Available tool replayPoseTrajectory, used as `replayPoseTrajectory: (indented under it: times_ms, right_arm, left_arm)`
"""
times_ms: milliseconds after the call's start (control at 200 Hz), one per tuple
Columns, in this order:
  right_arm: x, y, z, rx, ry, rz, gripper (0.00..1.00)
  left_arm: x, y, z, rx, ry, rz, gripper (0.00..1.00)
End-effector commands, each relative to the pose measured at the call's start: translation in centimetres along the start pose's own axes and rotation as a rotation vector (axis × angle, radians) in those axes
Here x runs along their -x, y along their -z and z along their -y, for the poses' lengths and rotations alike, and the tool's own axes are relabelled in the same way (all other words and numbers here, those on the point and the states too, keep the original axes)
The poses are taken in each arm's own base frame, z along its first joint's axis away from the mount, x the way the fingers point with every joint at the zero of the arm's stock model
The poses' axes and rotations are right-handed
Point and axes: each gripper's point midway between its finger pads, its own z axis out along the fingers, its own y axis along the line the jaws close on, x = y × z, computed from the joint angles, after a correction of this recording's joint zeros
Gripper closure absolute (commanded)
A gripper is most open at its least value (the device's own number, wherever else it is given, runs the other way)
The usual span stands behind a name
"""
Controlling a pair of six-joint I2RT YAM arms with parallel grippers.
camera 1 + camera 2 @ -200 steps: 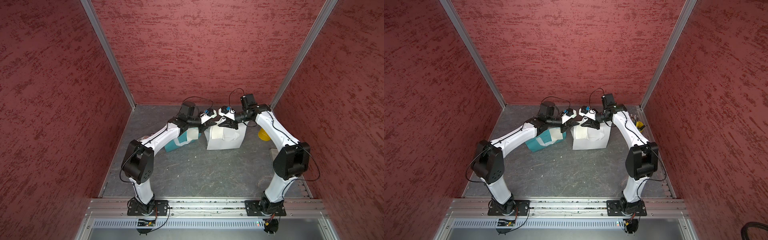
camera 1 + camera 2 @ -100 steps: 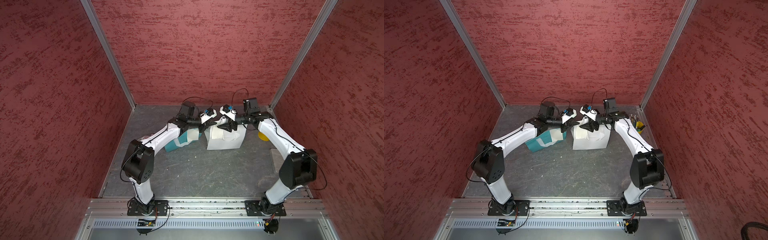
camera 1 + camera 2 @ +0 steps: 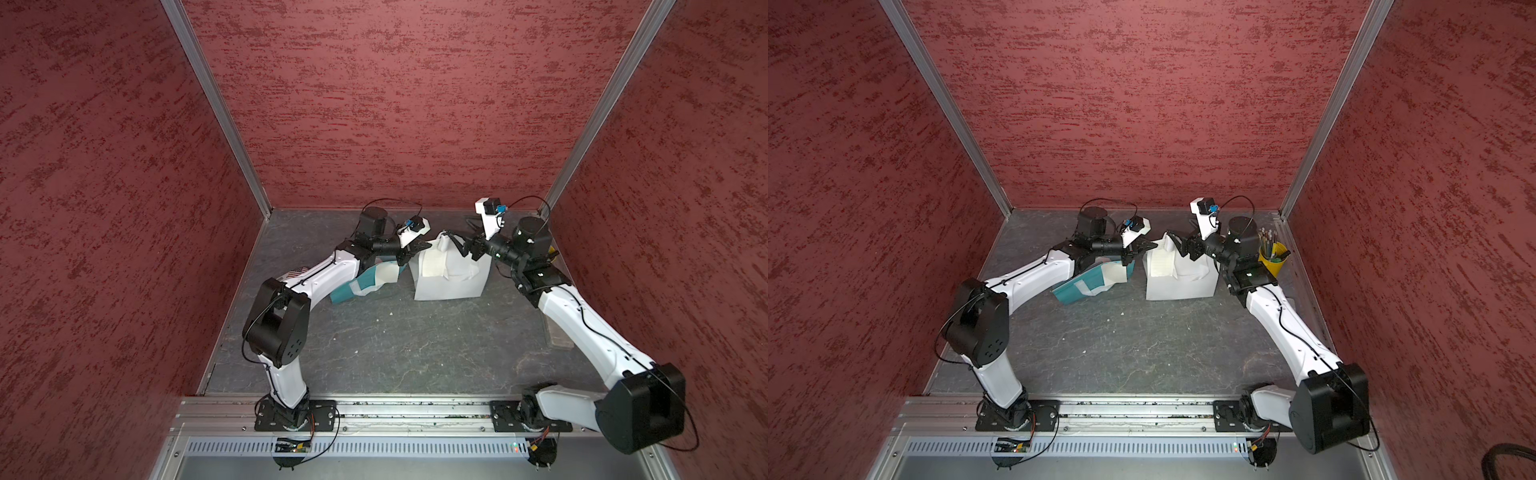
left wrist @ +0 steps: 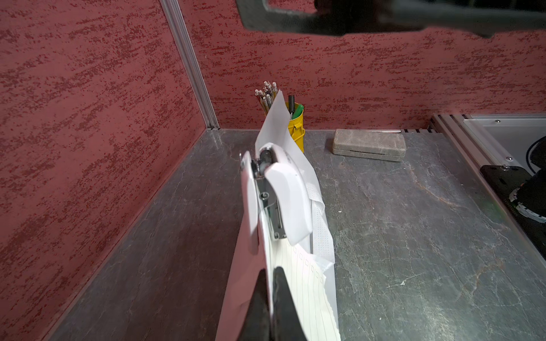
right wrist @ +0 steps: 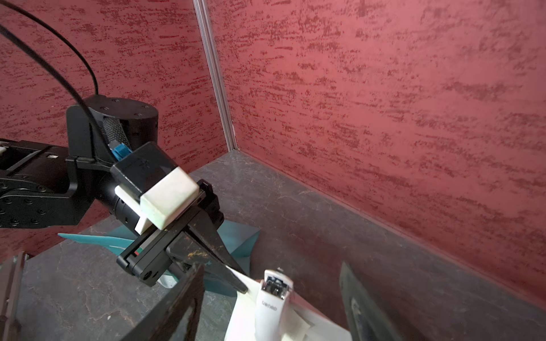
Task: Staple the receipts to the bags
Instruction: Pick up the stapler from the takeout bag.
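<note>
Red-walled cell, grey counter (image 3: 415,345): white bag (image 3: 453,284) upright at the back, teal bag (image 3: 345,293) flat beside it.
The left tool (image 4: 269,271) is clamped on white bag's top edge with the receipt (image 4: 304,286); stapler (image 4: 288,200) sits there below the right tool (image 3: 457,245) and its parted jaws.

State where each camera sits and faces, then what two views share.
Top views: above the front rail, looking down toward the back wall; left arm and right arm whole, white bag, teal bag.
Left wrist: on the left arm, looking along the left gripper, jaws shut on the receipt, past the stapler toward the yellow cup.
Right wrist: on the right arm, looking past the right gripper, jaws open, at the stapler and left gripper.
Shared: both wrist views show the stapler.
</note>
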Motion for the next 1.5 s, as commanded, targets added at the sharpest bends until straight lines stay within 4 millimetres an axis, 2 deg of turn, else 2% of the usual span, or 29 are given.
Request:
replayPoseTrajectory:
  times_ms: [0,281,376,511,611,822,962,1172,1248,1368,1428,1493]
  right_arm:
    - [0.1,-0.7,-0.2,-0.042,-0.07,0.017,0.29]
    - [-2.5,-2.5,0.1,-0.102,-0.108,-0.091,0.49]
    - [-3.5,-2.8,0.4,-0.135,-0.109,-0.127,0.51]
    - [-3.8,-3.2,0.2,-0.14,-0.106,-0.139,0.6]
    - [-3.6,-3.6,0.3,-0.143,-0.113,-0.137,0.71]
    - [-2.5,-3.6,0.4,-0.155,-0.124,-0.102,1.0]
    - [-0.5,-2.8,1.1,-0.207,-0.119,-0.025,1.0]
    - [5.2,-0.2,1.4,-0.254,-0.118,0.187,1.0]
    - [6.5,1.1,1.8,-0.282,-0.127,0.223,1.0]
    - [6.4,2.9,2.8,-0.347,-0.125,0.159,1.0]
    - [5.4,3.6,3.1,-0.361,-0.137,0.07,1.0]
    - [3.5,4.2,3.0,-0.364,-0.171,-0.06,1.0]
  left_arm:
    - [0.0,0.1,0.3,0.001,0.018,-0.007,1.0]
    - [0.1,0.2,0.3,0.003,0.021,-0.008,1.0]
    - [0.2,0.2,0.3,0.002,0.02,-0.006,1.0]
    - [0.2,0.1,0.3,-0.001,0.022,-0.009,1.0]
    - [0.2,0.1,0.3,-0.002,0.021,-0.01,1.0]
    - [0.0,0.1,0.4,-0.002,0.027,-0.017,1.0]
    - [-0.2,0.1,0.3,0.001,0.03,-0.02,1.0]
    - [-0.6,0.3,0.1,0.014,0.037,-0.027,1.0]
    - [-0.6,0.3,0.1,0.019,0.035,-0.023,1.0]
    - [-0.4,0.3,-0.4,0.045,0.043,-0.014,1.0]
    - [-0.3,0.3,-0.5,0.062,0.032,-0.009,1.0]
    - [0.0,0.4,-0.8,0.084,0.023,0.0,1.0]
